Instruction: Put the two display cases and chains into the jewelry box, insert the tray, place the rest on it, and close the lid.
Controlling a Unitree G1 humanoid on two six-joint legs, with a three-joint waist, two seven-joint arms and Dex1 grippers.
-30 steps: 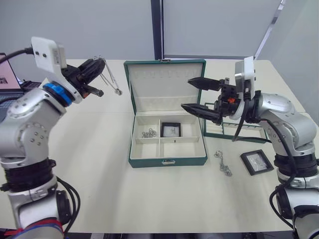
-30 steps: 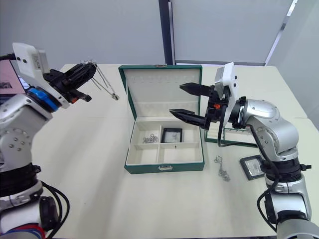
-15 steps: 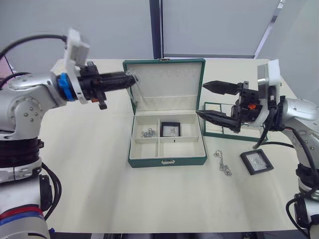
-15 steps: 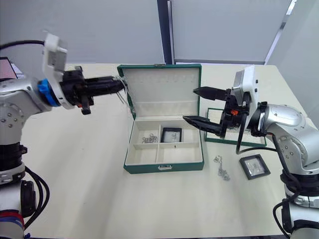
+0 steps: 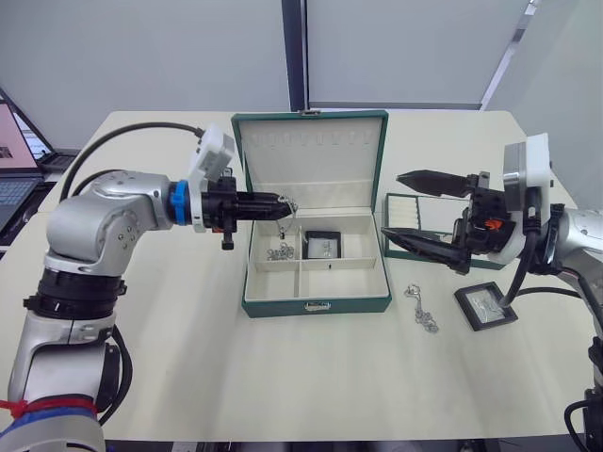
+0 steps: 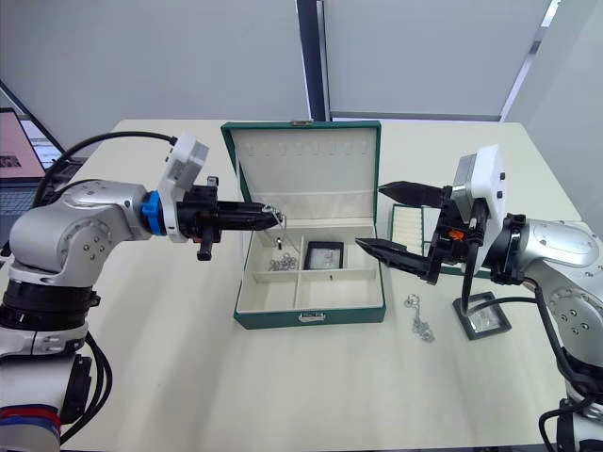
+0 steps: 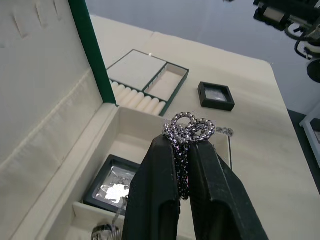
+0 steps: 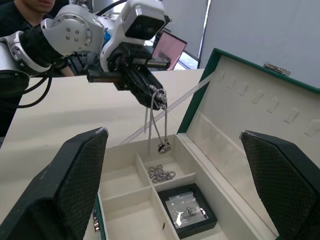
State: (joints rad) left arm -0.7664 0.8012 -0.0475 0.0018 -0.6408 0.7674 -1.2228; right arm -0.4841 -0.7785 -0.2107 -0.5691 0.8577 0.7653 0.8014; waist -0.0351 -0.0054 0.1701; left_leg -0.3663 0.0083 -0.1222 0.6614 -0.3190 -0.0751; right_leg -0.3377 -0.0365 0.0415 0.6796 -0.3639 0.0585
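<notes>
The dark green jewelry box (image 5: 316, 303) stands mid-table with its lid (image 5: 311, 160) upright. Its back row holds one chain (image 5: 280, 251) on the left and one display case (image 5: 323, 246) on the right. My left gripper (image 5: 283, 204) hovers over the back left compartment, shut on a second chain (image 7: 189, 131) that dangles toward it (image 8: 155, 115). My right gripper (image 5: 393, 207) is open and empty, right of the box, in front of the tray (image 5: 400, 254). A second display case (image 5: 485, 306) and a third chain (image 5: 422, 309) lie on the table to the right.
An open laptop (image 5: 14, 155) sits at the far left edge of the table. The box's two front compartments are bare cream lining. A person shows behind my left arm in the right wrist view.
My left gripper has swung right and down from beside the lid to over the box's back left compartment, chain still in it. My right gripper has drawn back to the right, away from the box.
</notes>
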